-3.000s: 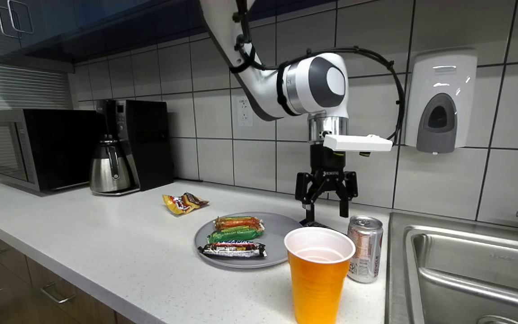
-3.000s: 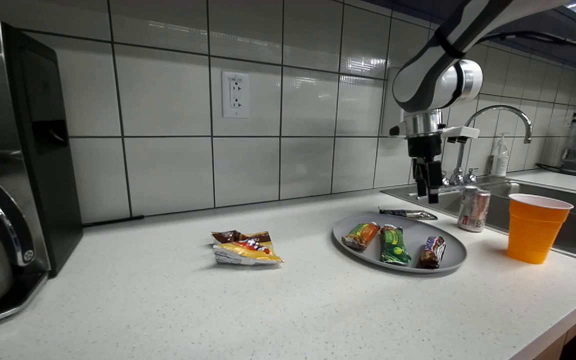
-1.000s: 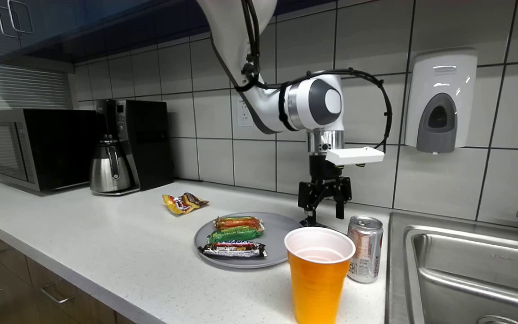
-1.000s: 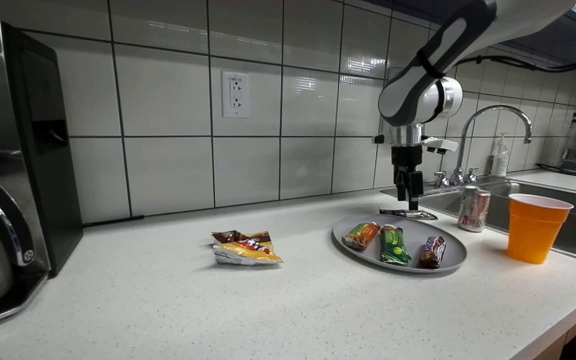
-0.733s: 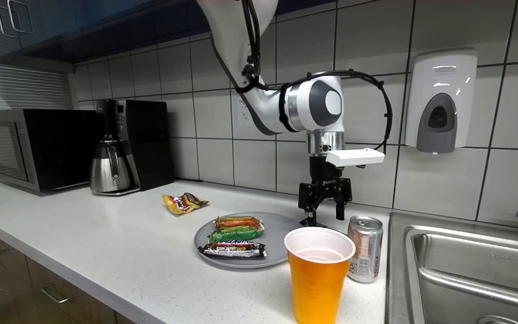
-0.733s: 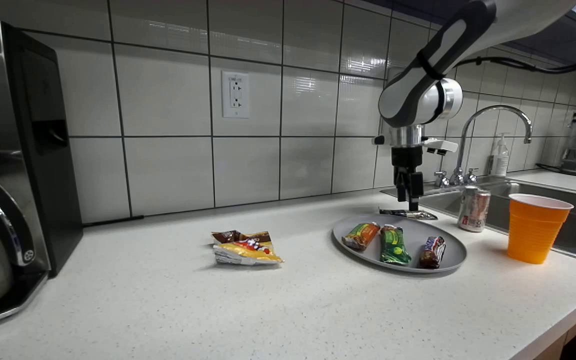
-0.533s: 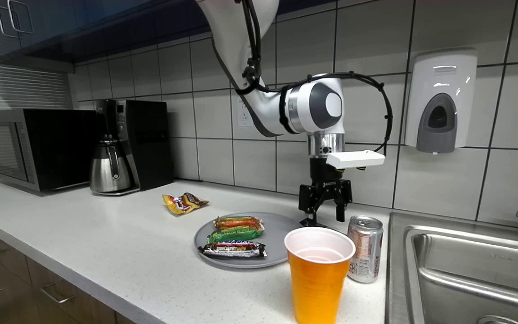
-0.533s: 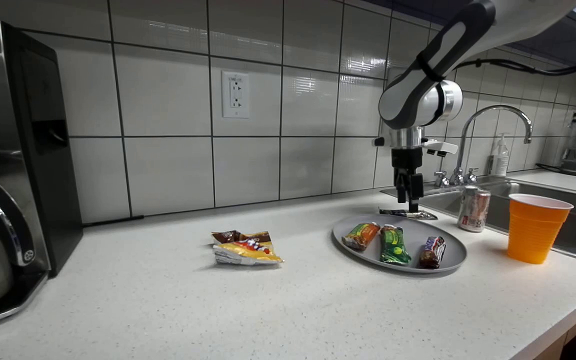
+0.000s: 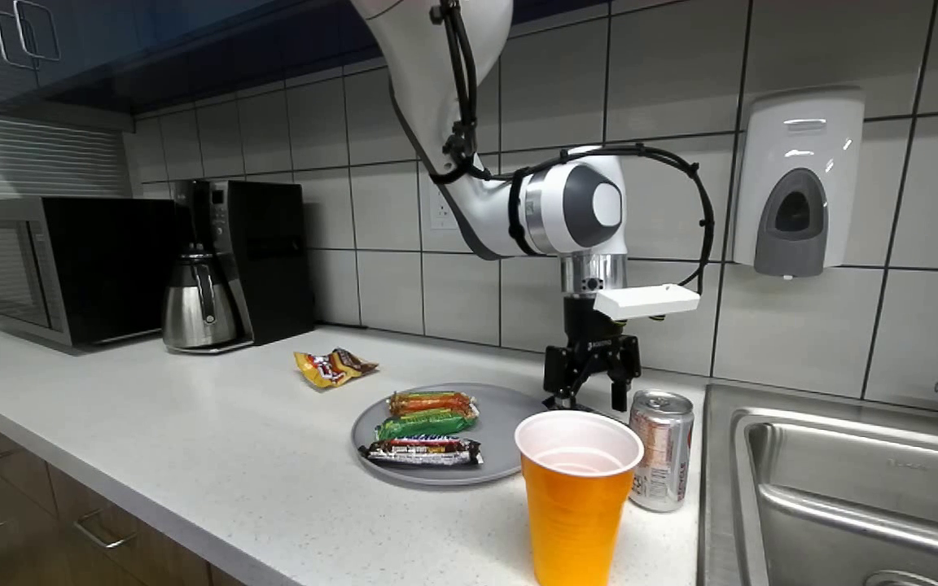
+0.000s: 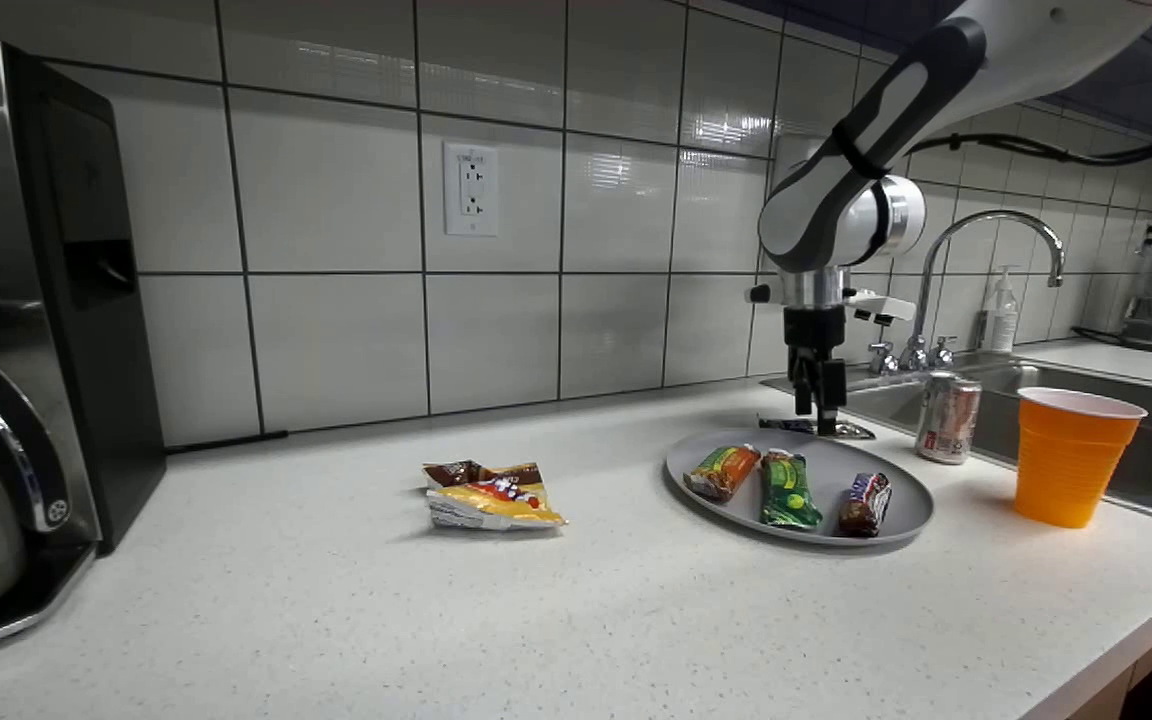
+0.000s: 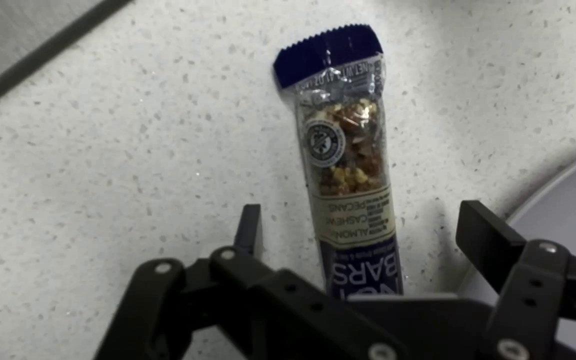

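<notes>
A wrapped nut bar with dark blue ends and a clear window lies flat on the counter. My gripper stands open above it, one finger on either side, with a gap between each finger and the wrapper. The bar's near end is hidden behind the gripper in the wrist view. In both exterior views the gripper points straight down, low behind the grey plate. On that plate lie an orange-wrapped bar, a green one and a dark brown one.
A silver can stands close to the gripper, with an orange cup nearer the camera. The steel sink borders the counter beyond the can. A tiled wall rises behind the arm. A yellow candy bag lies beyond the plate.
Over the three seconds the gripper has shifted away from the sink and come down over the nut bar, still sinking in the last half second. The jaws stay open; the objects have not moved.
</notes>
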Robot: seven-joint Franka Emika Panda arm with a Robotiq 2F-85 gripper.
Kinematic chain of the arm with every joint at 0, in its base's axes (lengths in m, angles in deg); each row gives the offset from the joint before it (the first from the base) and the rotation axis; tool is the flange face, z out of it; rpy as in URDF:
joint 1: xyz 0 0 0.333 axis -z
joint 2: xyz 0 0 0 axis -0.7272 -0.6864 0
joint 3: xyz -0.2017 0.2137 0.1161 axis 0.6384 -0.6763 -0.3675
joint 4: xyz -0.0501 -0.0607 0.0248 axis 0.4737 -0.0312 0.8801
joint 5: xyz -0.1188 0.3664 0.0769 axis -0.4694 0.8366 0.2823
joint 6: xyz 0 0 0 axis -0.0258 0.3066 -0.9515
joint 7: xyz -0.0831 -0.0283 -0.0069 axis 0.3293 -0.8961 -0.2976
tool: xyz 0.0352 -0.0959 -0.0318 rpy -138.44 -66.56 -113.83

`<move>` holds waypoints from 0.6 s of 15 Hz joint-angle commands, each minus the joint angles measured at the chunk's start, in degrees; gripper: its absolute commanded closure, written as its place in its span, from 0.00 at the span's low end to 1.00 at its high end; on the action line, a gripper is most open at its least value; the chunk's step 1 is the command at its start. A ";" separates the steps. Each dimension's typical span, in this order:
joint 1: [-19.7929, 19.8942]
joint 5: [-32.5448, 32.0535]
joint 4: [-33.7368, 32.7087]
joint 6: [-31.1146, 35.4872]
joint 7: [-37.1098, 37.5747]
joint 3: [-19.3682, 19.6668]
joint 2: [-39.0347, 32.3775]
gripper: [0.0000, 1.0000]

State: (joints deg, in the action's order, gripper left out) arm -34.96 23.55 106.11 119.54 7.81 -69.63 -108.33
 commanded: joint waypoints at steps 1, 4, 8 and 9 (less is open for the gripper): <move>1.24 -0.35 -1.25 0.64 -1.59 -0.59 -0.82 0.00; 1.43 -0.38 -1.22 0.77 -1.54 -0.57 -0.97 0.00; 1.50 -0.32 -1.25 0.96 -1.46 -0.64 -1.29 0.00; 1.50 -0.12 -1.36 0.72 -1.22 -0.69 -1.37 0.13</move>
State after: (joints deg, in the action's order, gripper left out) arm -34.38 23.55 106.06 120.14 7.81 -69.63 -109.08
